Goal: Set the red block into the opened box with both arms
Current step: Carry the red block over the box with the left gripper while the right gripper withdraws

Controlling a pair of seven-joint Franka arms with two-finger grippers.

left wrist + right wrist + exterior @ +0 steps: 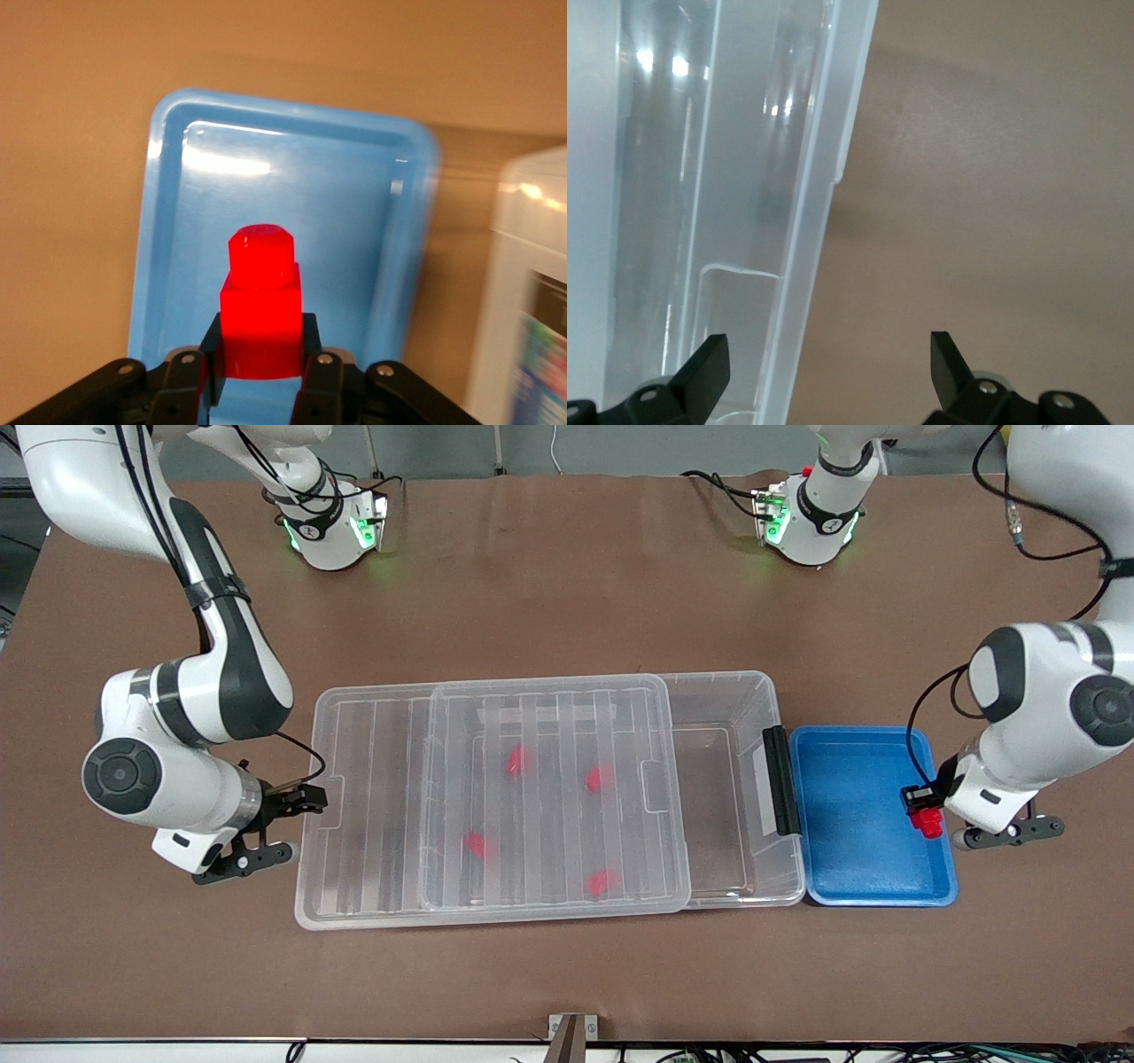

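Left end effector (259, 376): clenched on the small bright red two-level plastic block (260, 310), one black finger pad on each side of the block's lower, wider step; the round upper stud points away from the wrist. In the front view the left end effector (924, 808) and the red block (928, 823) are over the shallow blue plastic tray (850, 815), at the tray's edge toward the left arm's end of the counter. The block is held well above the tray floor.

Right end effector (824, 359): released, fingers spread wide, nothing between them. It sits at the rim of the ribbed clear plastic lid (788, 266), one finger over the lid, the other over bare brown counter (992, 177). In the front view the right end effector (306, 797) is at the lid (496, 797) edge toward the right arm's end of the counter.

Large clear rectangular plastic storage box (726, 797): between the two end effectors, lid slid toward the right end effector, leaving an open gap at the end nearest the blue tray. Black latch bar (781, 779) stands on that end, just beside the tray. Four red pieces (516, 760) show blurred through the lid.
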